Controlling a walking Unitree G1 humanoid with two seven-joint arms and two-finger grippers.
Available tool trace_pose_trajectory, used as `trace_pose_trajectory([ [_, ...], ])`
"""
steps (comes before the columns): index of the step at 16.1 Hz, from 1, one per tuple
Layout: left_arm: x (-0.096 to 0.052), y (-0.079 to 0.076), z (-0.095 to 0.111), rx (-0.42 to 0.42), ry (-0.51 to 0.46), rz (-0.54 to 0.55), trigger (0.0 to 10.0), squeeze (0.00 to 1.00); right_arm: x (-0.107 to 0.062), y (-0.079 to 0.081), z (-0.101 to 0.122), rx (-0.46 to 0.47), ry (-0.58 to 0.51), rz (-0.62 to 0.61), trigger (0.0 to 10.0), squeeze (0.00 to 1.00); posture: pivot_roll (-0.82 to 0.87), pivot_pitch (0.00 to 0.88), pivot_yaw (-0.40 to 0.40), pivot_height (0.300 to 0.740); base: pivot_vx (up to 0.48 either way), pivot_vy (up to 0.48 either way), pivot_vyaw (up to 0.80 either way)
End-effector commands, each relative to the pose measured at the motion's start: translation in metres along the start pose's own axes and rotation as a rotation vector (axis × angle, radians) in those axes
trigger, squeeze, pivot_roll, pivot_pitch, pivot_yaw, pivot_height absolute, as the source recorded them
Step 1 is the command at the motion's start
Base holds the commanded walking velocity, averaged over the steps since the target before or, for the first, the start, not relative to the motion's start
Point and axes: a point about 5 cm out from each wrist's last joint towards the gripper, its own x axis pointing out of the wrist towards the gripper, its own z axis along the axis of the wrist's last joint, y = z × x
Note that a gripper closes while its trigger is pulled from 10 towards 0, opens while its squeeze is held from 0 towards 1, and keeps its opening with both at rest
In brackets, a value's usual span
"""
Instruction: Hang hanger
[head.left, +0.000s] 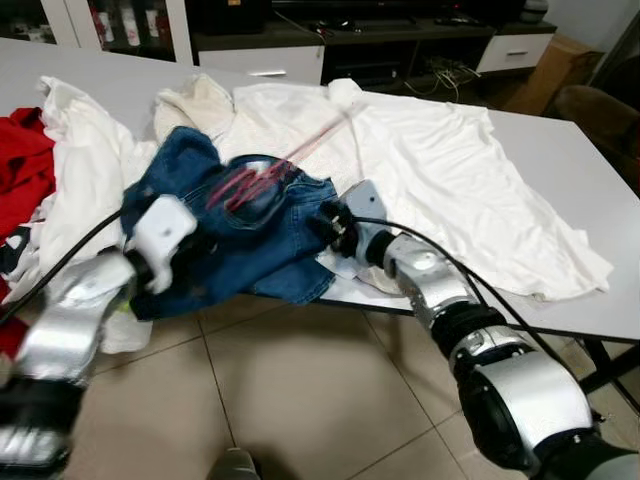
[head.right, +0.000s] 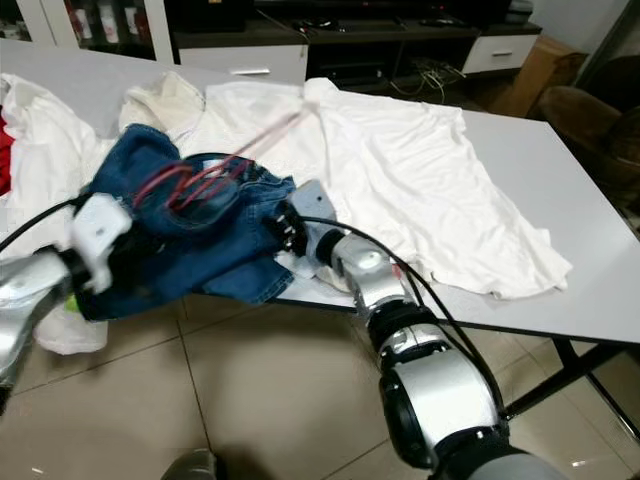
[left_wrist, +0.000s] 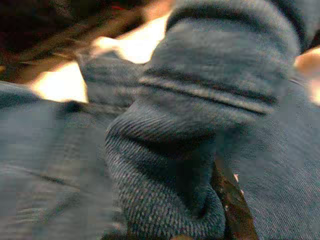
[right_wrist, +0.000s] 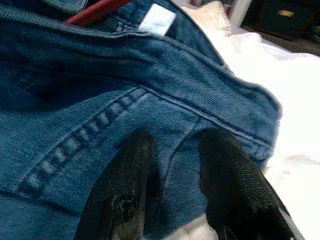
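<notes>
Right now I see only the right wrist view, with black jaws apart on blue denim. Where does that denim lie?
Observer: The blue denim garment drapes off the front edge of the white table, above the tiled floor.
Operator: Is the other arm involved?
Observer: Yes. The left gripper is buried in the denim's left side.
Operator: I glimpse something red at the top.
Observer: That is a thin red hanger, blurred. It lies across the top of the denim and points toward a spread white shirt.
</notes>
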Motion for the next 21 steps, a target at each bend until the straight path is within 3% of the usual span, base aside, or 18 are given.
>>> trace_pose_trajectory([
  [1, 0.004, 0.015, 0.01, 0.019, -0.043, 0.122, 10.0, 0.0, -0.011, -0.026, 0.003, 0.023, -0.03, -0.141, 10.0, 0.0, 0.17, 0.0, -0.083, 0.74, 0.0, 0.0, 0.0],
  [3, 0.016, 0.014, 0.019, -0.017, -0.094, 0.158, 10.0, 0.0, -0.018, -0.037, 0.007, 0.045, -0.078, -0.206, 10.0, 0.0, 0.16, 0.0, -0.071, 0.74, 0.0, 0.0, 0.0],
  [7, 0.029, 0.007, 0.023, -0.009, -0.122, 0.117, 10.0, 0.0, -0.032, -0.053, 0.007, 0.036, -0.123, -0.309, 10.0, 0.0, 0.14, 0.0, -0.058, 0.74, 0.0, 0.0, 0.0],
  [8, 0.03, 0.006, 0.022, -0.006, -0.116, 0.094, 10.0, 0.0, -0.037, -0.054, 0.002, 0.029, -0.122, -0.296, 10.0, 1.0, 0.14, 0.0, -0.052, 0.74, 0.0, 0.0, 0.0],
  [11, 0.029, 0.004, 0.02, 0.001, -0.108, 0.063, 10.0, 0.0, -0.034, -0.042, 0.004, -0.026, -0.142, -0.163, 10.0, 1.0, 0.13, 0.0, -0.05, 0.74, 0.0, 0.0, 0.0],
  [14, 0.023, -0.003, 0.014, 0.018, -0.094, -0.026, 10.0, 0.0, -0.025, -0.027, 0.015, -0.286, -0.12, -0.026, 10.0, 1.0, 0.15, 0.0, -0.051, 0.74, 0.0, 0.0, 0.0],
  [15, 0.02, -0.003, 0.012, 0.02, -0.089, -0.038, 10.0, 0.0, -0.021, -0.023, 0.02, -0.433, -0.089, 0.021, 10.0, 0.0, 0.15, 0.0, -0.054, 0.74, 0.0, 0.0, 0.0],
  [21, 0.016, -0.004, 0.02, 0.004, -0.152, -0.05, 10.0, 0.0, -0.01, -0.013, 0.029, -0.535, -0.057, 0.131, 10.0, 0.0, 0.16, 0.0, -0.065, 0.74, 0.0, 0.0, 0.0],
])
